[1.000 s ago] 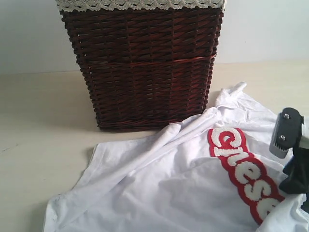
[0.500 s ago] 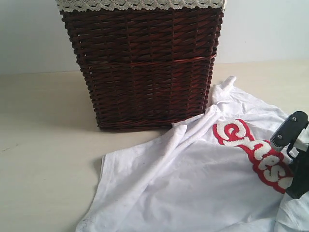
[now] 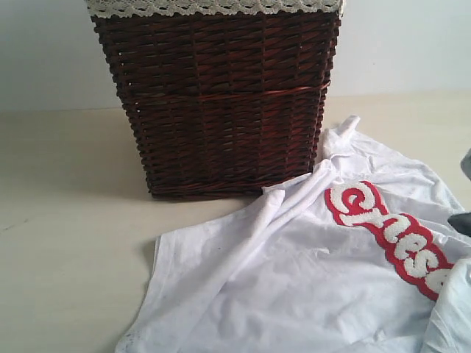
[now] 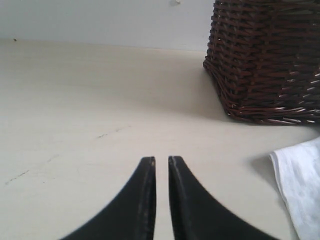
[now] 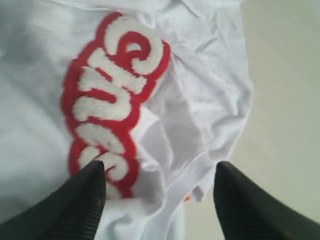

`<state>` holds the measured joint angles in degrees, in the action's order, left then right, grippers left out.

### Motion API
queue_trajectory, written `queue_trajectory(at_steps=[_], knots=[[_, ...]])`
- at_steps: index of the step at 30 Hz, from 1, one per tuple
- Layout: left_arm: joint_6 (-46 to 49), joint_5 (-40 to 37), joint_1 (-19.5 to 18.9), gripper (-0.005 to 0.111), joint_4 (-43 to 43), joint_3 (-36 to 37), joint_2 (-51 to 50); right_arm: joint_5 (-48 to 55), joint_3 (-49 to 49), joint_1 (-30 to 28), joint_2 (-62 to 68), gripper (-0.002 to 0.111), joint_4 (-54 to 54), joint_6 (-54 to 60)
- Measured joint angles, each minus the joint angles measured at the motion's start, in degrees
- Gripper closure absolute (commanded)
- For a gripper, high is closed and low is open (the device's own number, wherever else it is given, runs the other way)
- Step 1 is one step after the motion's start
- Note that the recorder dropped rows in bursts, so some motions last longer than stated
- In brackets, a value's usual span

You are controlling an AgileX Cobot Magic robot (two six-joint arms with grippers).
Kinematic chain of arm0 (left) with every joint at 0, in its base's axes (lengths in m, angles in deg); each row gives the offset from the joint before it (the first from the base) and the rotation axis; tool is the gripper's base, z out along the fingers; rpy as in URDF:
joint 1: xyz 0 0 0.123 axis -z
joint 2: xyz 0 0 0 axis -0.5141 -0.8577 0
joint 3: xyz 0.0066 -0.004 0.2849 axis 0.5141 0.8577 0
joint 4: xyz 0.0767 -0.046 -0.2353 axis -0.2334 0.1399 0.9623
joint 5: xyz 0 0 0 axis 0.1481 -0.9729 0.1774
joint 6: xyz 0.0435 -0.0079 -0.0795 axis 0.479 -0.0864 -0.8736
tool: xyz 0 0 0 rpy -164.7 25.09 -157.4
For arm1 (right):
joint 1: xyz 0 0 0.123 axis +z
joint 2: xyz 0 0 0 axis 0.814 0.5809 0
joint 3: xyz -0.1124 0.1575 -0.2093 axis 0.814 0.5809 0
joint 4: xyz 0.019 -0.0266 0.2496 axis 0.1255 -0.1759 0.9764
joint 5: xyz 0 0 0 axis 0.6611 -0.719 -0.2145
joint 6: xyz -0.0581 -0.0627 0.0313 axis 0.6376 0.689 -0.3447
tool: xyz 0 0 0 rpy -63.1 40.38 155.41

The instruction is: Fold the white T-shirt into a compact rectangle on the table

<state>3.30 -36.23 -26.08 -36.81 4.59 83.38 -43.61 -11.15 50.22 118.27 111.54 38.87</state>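
We take this for a robot test bench, probably in a lab rather than a home. A bare pale table [image 4: 75,110] runs out ahead of the left gripper [image 4: 161,161], its jaws drawn together, to a blank wall [image 4: 100,20]. The props we see are a dark wicker basket [image 3: 221,103] with lace trim [image 3: 213,7], beyond those jaws, and a white T-shirt [image 3: 294,287] under the spread jaws of the right gripper [image 5: 160,167].
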Motion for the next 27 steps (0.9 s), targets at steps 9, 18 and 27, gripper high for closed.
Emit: queue_trajectory(at_steps=[9, 18, 27], knots=[[0.0, 0.0, 0.0, 0.095, 0.0, 0.0, 0.0, 28.9, 2.7, -32.3, -2.8, 0.052, -14.1, 14.5], [0.0, 0.0, 0.0, 0.095, 0.0, 0.0, 0.0, 15.4, 11.5, -43.7, 3.1, 0.052, -13.1, 34.7], [0.0, 0.0, 0.0, 0.095, 0.0, 0.0, 0.0, 10.0, 12.6, -43.8, 5.6, 0.06, 3.5, 47.1]])
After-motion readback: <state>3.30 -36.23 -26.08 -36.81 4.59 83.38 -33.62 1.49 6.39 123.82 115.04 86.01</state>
